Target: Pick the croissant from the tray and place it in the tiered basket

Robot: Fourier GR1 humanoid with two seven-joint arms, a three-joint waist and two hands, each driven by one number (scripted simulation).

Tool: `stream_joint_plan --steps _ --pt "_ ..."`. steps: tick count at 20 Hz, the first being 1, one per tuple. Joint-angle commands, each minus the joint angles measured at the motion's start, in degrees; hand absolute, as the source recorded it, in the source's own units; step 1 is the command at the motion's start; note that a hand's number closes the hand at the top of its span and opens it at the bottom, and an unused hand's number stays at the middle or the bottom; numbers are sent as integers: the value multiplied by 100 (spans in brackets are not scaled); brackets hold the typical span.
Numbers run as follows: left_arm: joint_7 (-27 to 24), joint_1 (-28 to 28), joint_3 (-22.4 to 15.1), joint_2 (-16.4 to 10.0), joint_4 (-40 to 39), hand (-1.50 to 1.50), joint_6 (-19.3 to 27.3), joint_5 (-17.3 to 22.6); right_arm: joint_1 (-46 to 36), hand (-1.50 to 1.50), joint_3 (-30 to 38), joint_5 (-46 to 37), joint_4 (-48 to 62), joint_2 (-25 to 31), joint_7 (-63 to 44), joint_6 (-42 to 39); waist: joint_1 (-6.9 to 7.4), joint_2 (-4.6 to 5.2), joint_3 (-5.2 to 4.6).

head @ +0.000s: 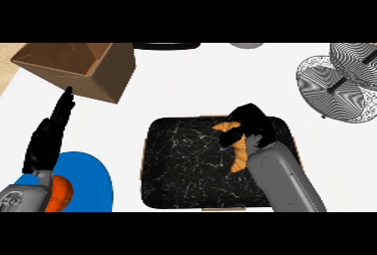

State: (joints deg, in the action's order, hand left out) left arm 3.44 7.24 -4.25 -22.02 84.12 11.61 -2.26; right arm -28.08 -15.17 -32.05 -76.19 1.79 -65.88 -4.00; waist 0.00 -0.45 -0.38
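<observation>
Croissant [237, 160], curved, golden, speckled black tray [184, 167], right robot hand [250, 122] clasping

**White kitchen counter, seen from steeply above**
The counter [199, 84] is plain white, smooth and evenly lit. A strip of pale wood [6, 64] borders it at the upper left, just beside an open brown cardboard box [88, 67] standing near the far edge.

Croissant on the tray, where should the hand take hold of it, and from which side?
Across its middle, from above. The croissant lies flat on the tray, a long crescent with tapered ends, so the middle gives most to hold. The right hand curls over it there.
</observation>
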Motion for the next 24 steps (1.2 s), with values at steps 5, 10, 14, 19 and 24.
stream_joint_plan --steps 5,10,14,19,24 --pt "-9 148 48 -19 -23 0 -312 49 -1916 150 242 -695 2286 -174 425 823 289 125 37" --pt "167 537 -33 134 -144 0 -91 -195 -2721 150 475 -1116 2921 -125 867 1826 251 124 40" --pt "-80 184 0 187 -204 0 -99 -148 -3206 150 591 -1676 2702 -62 559 2731 209 88 33" --pt "-179 246 50 207 -335 0 17 -284 -3868 150 557 -2576 2758 364 391 3000 101 66 31" --pt "-209 34 250 96 -239 0 -134 -141 -4229 150 661 -3065 2456 856 151 2423 16 23 33"
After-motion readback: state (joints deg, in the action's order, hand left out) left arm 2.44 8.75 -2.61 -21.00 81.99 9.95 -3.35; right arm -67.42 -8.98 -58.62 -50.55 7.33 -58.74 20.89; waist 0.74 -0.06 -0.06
